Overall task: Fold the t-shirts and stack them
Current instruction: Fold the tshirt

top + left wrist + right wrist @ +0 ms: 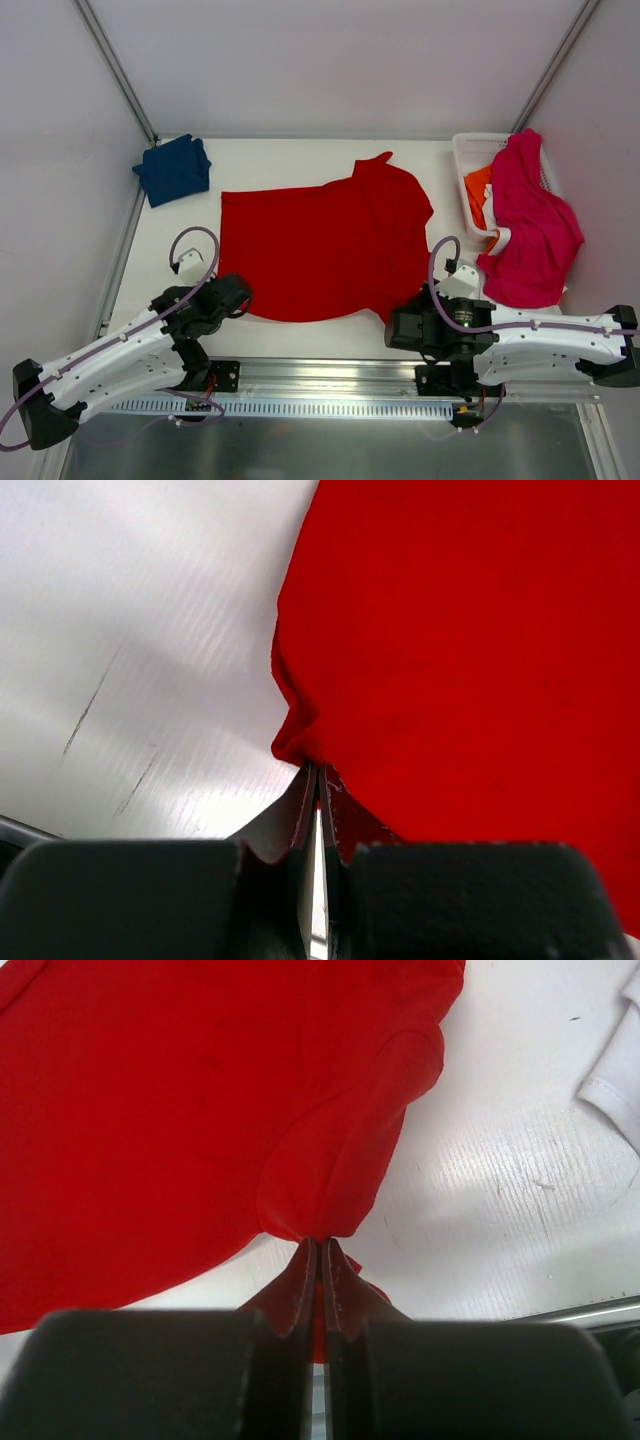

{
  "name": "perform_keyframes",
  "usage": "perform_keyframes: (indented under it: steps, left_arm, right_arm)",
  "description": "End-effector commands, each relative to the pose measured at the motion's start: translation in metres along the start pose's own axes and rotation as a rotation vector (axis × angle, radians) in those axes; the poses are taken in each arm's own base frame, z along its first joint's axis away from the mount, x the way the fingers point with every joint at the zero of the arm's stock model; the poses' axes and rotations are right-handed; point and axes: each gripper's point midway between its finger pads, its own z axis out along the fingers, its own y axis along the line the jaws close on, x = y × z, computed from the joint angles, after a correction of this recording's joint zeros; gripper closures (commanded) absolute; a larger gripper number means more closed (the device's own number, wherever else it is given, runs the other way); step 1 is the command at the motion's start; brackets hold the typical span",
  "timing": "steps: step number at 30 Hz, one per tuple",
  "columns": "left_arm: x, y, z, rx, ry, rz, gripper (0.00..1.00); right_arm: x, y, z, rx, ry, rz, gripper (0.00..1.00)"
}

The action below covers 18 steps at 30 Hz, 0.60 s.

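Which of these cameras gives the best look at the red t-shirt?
The top external view: the whole red t-shirt lies spread on the table, outline clear. The left wrist view shows only one edge pinched in the left hand; the right wrist view only a bunched corner pinched in the right hand.

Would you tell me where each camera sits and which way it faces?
Top external: above, behind the bases, looking down at the table and red t-shirt; both arms show.
Left wrist: on that wrist, looking along the left gripper, shut on the shirt's edge.
Right wrist: likewise, along the right gripper, shut on another edge.
Shared: all show the red t-shirt.
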Motion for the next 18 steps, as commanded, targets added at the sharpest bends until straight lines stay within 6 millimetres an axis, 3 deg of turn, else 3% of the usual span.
perform_keyframes:
  steps: [1,7,18]
  left_arm:
    - [0.003,0.003,-0.002,-0.001,0.016,0.031,1.0]
    - [0.005,0.012,0.002,0.012,0.0,0.015,1.0]
    - [-0.052,-0.012,-0.016,0.009,-0.174,0.014,1.0]
  right_arm:
    - [-0.033,-0.059,-0.006,0.168,-0.083,-0.243,1.0]
    - [-0.021,-0.078,0.001,0.212,-0.069,-0.237,1.0]
    - [-0.049,-0.072,0.008,0.191,-0.2,-0.244,1.0]
